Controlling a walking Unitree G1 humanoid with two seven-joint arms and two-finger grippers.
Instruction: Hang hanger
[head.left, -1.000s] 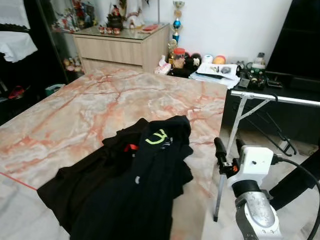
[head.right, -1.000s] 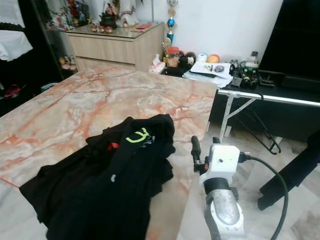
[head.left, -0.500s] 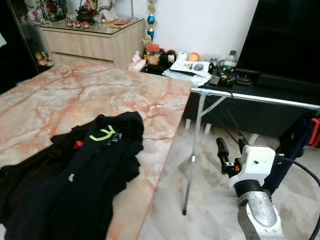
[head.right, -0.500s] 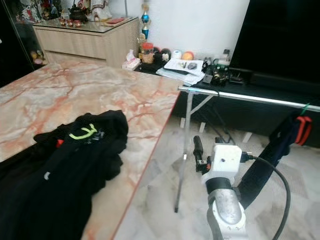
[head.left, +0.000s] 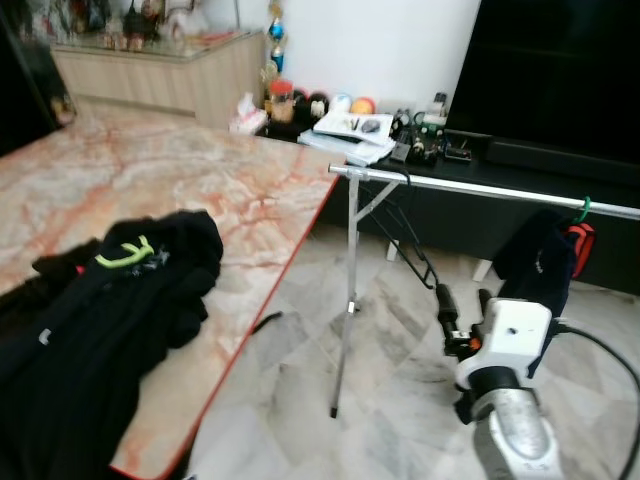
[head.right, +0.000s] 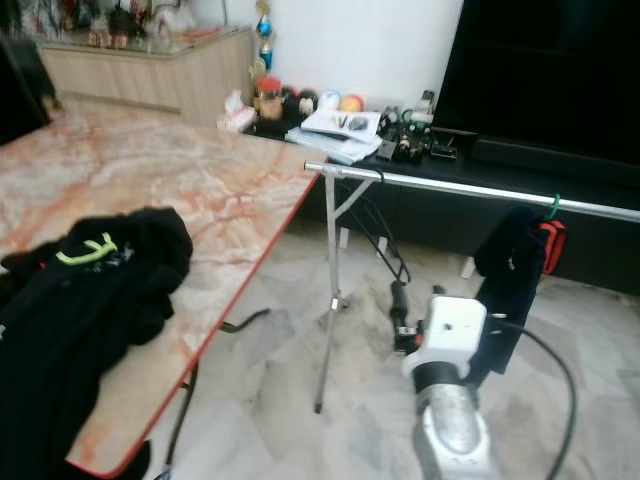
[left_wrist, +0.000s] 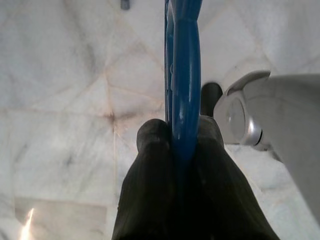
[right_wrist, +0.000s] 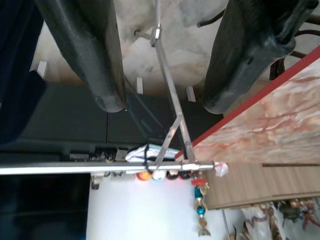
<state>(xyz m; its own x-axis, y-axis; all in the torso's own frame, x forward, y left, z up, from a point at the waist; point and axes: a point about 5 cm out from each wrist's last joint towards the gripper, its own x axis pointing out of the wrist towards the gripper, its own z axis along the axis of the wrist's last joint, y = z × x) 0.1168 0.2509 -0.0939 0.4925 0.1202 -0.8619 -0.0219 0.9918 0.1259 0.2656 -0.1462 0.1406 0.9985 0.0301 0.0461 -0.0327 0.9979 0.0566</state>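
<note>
On the left I see black clothes heaped on the marble table. Left wrist cam: left gripper clamped on a blue hanger, marble floor beyond it. Mid-frame, the silver rail of the clothes rack, dark garment hanging near its far end. Right gripper below the rail — fingers apart, nothing between them.
</note>
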